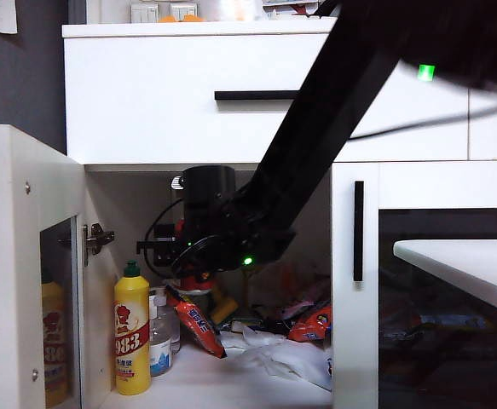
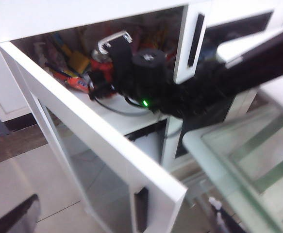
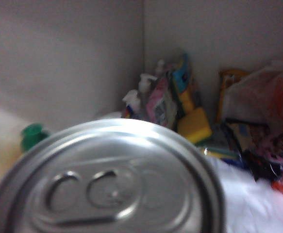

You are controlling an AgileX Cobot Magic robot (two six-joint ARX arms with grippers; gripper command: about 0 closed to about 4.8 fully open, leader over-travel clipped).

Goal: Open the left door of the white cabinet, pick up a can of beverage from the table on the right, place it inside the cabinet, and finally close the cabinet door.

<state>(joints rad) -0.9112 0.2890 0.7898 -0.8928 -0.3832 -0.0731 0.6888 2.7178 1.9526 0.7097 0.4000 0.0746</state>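
The can (image 3: 107, 182) was a rigid, thin-walled metal cylinder, probably light enough for one gripper, smooth and a bit slippery, and liable to dent if squeezed hard; the round side wall around mid-height looked the best place to take it. Its silver top filled the lower left of the right wrist view, so its long axis ran roughly upright, across the gripper's pointing direction, top toward the camera. It sat inside the cabinet (image 1: 188, 77), low in the open left bay, with red showing under the right gripper (image 1: 195, 273), which appeared clamped on the can. Around it lay snack packets and a yellow bottle (image 1: 132, 341) further left. The left door (image 1: 9, 264) stood swung open. The left gripper showed at the bottom corners of the left wrist view, its fingers apparently wide apart
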